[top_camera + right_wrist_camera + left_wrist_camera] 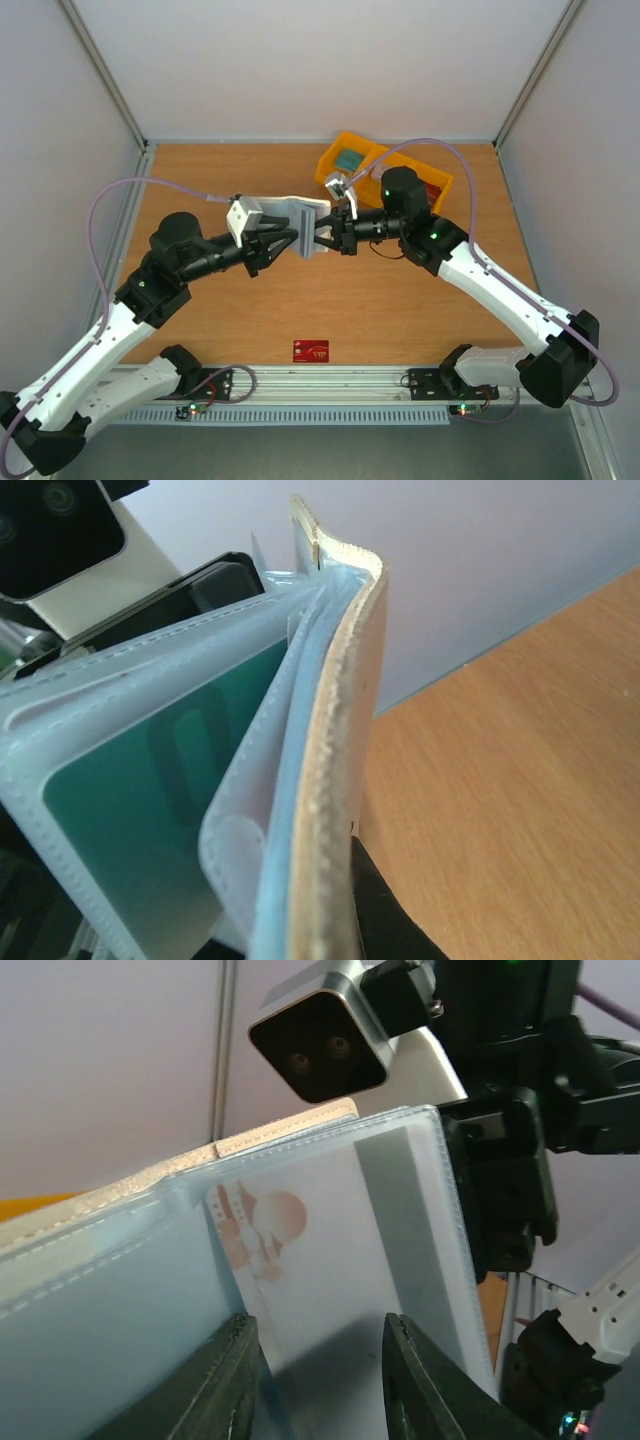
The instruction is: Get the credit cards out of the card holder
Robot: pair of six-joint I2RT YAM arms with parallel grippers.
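Overhead, the card holder hung above the bench, the right end effector clamped on its 3 o'clock edge; a red card lay at 6 o'clock. Left wrist: the left end effector straddled a pale sleeved card, grip unclear. Right wrist: a green card sat sleeved. Extraction seemed in hand; next likely needed a firm pinch, then an outward pull.

Bright, even light, soft shadows; wrist views blurred at close range.
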